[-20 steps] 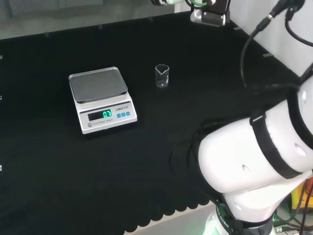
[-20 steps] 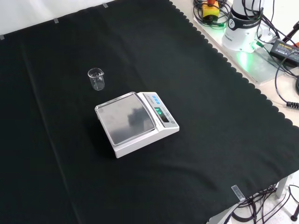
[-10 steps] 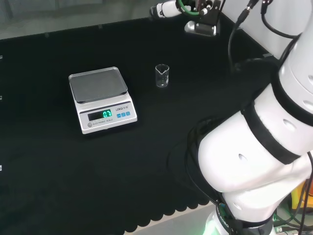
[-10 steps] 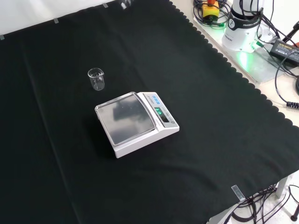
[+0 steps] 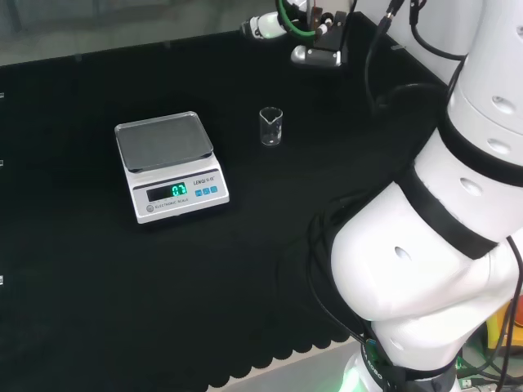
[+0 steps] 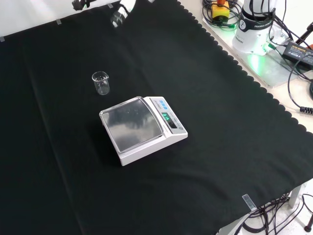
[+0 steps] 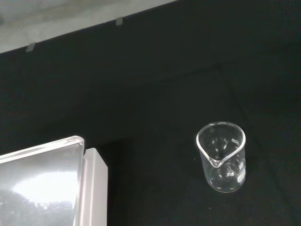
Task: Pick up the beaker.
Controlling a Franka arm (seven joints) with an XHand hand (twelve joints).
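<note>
Here, in the head view, the arm [image 5: 425, 245] rises at the right as big white links and reaches over the bench to the far side. Its end, with part of the hand [image 5: 263, 27], hangs above the cloth [image 5: 245, 269] at the top, behind the beaker [image 5: 271, 126] and well apart from it. I cannot tell whether the fingers are straight or curled. The beaker stands upright on the cloth, near the scale [image 5: 169, 166] and to its right, not touching it.

In the front view, a white and black part of the hand [image 6: 119, 12] comes in at the top edge, above the cloth [image 6: 220, 147]. The beaker [image 6: 100, 82] stands lower in this view, well apart from the hand, and just behind the scale [image 6: 142, 129] at its left corner.

In the wrist view, the beaker [image 7: 222, 156] is upright and looks empty, with its spout toward the camera. The corner of the scale [image 7: 56, 183] is beside it, with a gap of cloth [image 7: 155, 94] between them.
</note>
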